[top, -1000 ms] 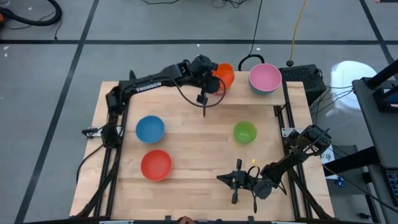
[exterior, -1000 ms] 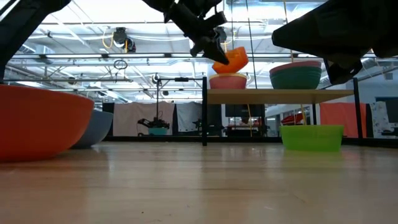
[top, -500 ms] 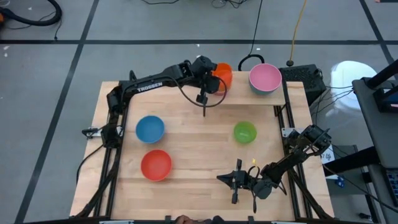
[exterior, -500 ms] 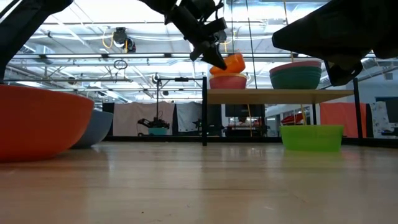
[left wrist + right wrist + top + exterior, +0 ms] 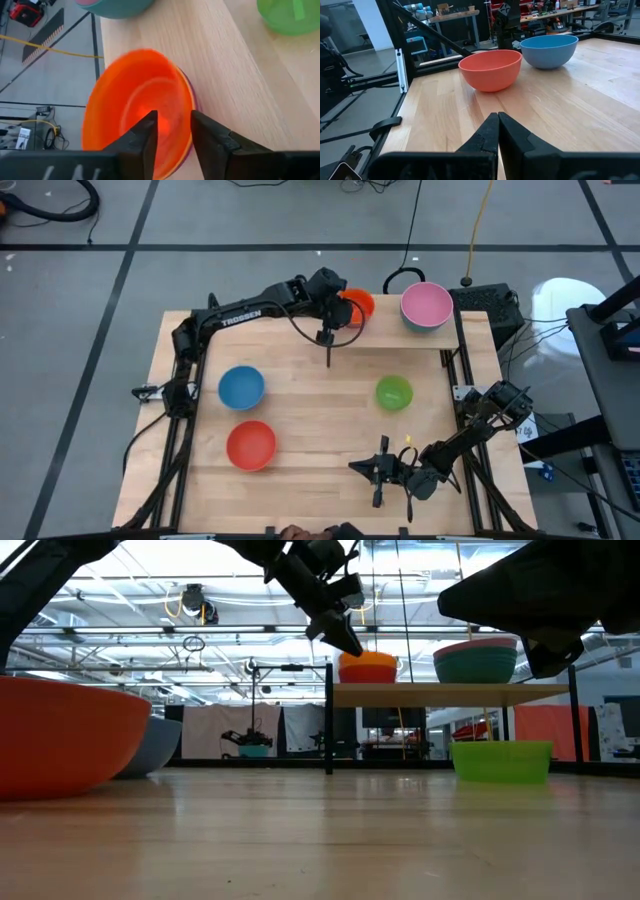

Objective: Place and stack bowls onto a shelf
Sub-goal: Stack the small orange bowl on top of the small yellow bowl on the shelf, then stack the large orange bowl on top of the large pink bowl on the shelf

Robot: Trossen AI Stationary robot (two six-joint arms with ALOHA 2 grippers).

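The orange bowl (image 5: 368, 667) sits level, nested in another bowl whose purplish rim (image 5: 193, 101) shows beside it, on the shelf (image 5: 450, 693). My left gripper (image 5: 175, 125) is open just above the orange bowl (image 5: 358, 304); one finger is over its inside, the other outside its rim. A pink bowl inside a teal one (image 5: 476, 660) stands farther right on the shelf. The green bowl (image 5: 393, 392), blue bowl (image 5: 241, 387) and red bowl (image 5: 250, 445) rest on the tabletop. My right gripper (image 5: 380, 470) waits shut near the table's near edge. My left gripper straddles the orange bowl's rim (image 5: 182, 150) on the side toward the table's left, coming slanting down from that side. I cannot tell whether either finger touches the rim. The bowl rests in the stack below it.
The shelf stands along the table's far edge on thin dark uprights (image 5: 329, 725), with the green bowl (image 5: 500, 760) on the table in front of it. Bare wood lies in the table's middle (image 5: 320, 410). A black metal frame (image 5: 460, 370) runs along the table's sides.
The orange bowl was tilted and held above the stack. It has dropped into the bowl below and now sits level. My left gripper stayed almost where it was, at the bowl's rim, and has let go.
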